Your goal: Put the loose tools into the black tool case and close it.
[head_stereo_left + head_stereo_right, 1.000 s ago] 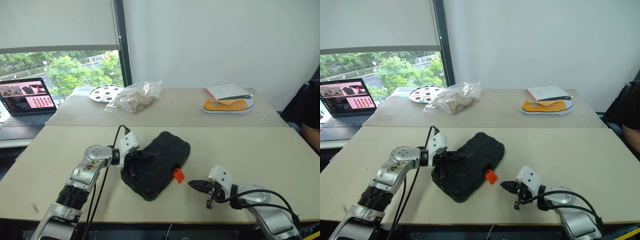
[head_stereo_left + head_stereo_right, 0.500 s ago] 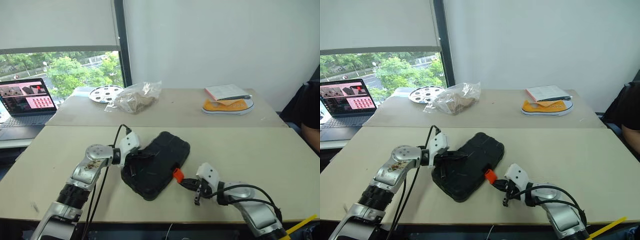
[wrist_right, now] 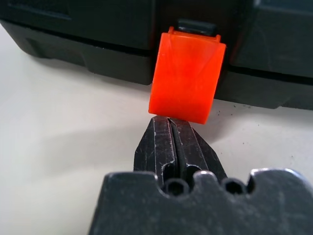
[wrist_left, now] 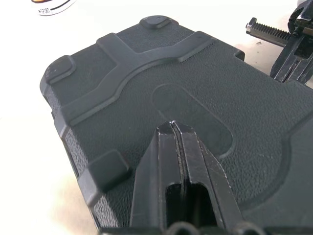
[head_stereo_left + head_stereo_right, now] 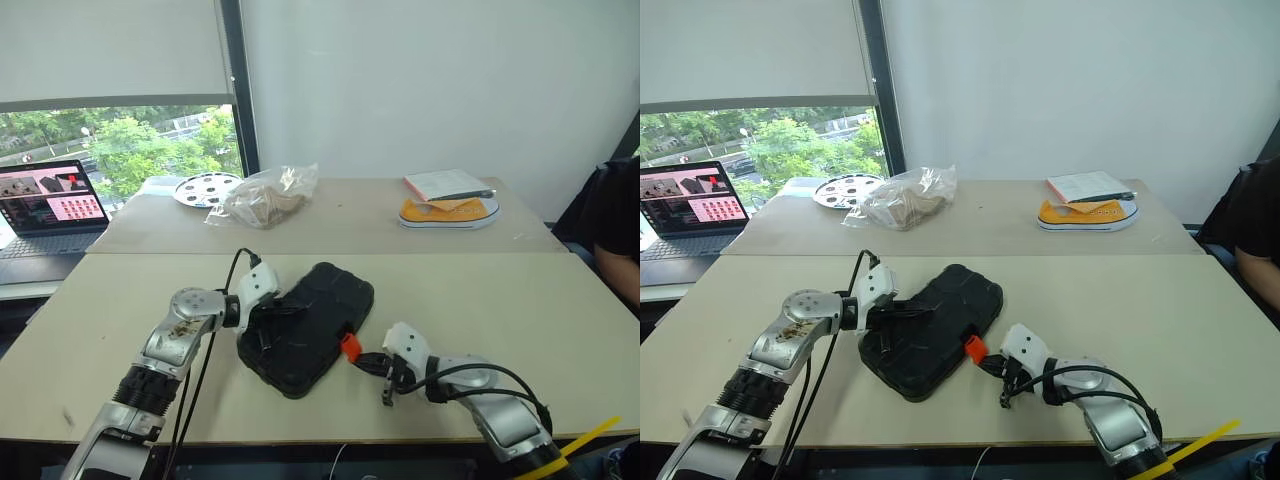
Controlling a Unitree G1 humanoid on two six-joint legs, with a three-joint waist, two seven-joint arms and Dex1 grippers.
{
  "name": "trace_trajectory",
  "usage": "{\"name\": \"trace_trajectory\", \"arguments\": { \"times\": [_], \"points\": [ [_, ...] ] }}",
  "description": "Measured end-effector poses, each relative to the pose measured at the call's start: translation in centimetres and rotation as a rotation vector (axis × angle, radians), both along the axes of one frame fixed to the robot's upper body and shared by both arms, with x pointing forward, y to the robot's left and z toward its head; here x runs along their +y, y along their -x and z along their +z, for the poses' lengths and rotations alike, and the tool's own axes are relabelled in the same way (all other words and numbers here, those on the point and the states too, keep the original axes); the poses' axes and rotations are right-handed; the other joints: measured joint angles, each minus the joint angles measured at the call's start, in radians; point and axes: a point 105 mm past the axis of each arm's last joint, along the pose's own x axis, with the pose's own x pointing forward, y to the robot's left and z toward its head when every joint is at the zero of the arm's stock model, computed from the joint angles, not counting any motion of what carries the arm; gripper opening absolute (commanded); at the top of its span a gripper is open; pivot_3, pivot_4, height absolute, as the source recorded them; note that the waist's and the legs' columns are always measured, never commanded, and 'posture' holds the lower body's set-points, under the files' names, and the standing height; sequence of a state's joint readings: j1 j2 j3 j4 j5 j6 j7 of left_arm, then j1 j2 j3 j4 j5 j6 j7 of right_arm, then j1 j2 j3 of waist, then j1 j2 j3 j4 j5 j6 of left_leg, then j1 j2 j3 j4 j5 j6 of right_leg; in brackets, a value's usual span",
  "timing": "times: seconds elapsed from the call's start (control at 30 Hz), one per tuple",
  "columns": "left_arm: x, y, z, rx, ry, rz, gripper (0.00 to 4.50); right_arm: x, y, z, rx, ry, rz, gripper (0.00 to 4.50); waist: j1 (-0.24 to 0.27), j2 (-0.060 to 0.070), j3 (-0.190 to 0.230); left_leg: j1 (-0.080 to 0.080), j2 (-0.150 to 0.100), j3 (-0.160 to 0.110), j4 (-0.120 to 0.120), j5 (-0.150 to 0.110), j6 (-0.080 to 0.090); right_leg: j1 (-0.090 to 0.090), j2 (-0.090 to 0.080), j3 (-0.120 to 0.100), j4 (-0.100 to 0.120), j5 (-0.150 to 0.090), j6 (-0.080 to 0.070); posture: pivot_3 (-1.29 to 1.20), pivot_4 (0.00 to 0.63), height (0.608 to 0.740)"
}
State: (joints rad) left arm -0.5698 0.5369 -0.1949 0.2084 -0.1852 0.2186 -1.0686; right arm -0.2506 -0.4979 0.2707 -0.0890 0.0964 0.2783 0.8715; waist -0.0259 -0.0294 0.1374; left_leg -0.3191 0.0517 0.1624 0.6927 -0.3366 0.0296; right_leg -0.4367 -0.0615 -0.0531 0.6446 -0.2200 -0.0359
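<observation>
Right wrist view: one closed right tool (image 3: 168, 120) meets the black tool case's (image 3: 98, 29) single orange latch (image 3: 186, 78).

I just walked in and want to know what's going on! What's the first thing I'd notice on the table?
Probably the black tool case, shut and lying at the near middle of the table, with its bright orange latch sticking out. The right gripper, fingers shut, pokes right at that latch, while the left gripper, also shut, rests on the lid. Far back sits a yellow shoe.
</observation>
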Motion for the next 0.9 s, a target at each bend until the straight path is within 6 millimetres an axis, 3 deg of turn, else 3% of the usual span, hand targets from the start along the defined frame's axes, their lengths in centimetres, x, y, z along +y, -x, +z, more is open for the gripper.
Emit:
{"name": "trace_trajectory", "arguments": {
  "times": [0.2,0.37,0.57,0.9],
  "points": [
    [-0.3,0.1,-0.1,0.002,0.008,-0.012,0.0,0.3,-0.2,0.3,-0.032,0.107,0.07,0.04,-0.002,0.001,-0.001,0.0,0.0,-0.001,-0.002,0.001,-0.001,0.0,0.0,0.0,0.0,0.0,0.0,0.0,0.15,0.74],
    [-1.1,0.4,-0.1,-0.003,0.015,-0.045,0.0,-1.4,0.7,0.7,-0.017,0.189,0.093,0.04,0.015,0.004,-0.003,-0.001,-0.002,0.0,-0.006,-0.001,0.001,-0.001,0.0,-0.001,-0.005,-0.001,0.0,0.0,0.15,0.74],
    [-1.2,0.5,-0.2,-0.004,0.013,-0.058,0.0,-2.6,1.2,0.5,0.014,0.142,0.046,0.04,0.018,0.004,-0.003,-0.002,-0.003,0.0,-0.006,-0.001,0.002,0.0,0.0,-0.001,-0.01,-0.002,0.002,0.0,0.15,0.74],
    [-0.8,0.3,-0.3,0.0,0.01,-0.043,0.0,-1.5,0.2,0.4,0.004,0.093,0.005,0.04,0.012,0.003,-0.005,0.0,-0.002,0.0,-0.008,-0.003,0.005,0.002,-0.003,-0.001,-0.012,0.0,0.003,0.0,0.15,0.74]
  ]
}}
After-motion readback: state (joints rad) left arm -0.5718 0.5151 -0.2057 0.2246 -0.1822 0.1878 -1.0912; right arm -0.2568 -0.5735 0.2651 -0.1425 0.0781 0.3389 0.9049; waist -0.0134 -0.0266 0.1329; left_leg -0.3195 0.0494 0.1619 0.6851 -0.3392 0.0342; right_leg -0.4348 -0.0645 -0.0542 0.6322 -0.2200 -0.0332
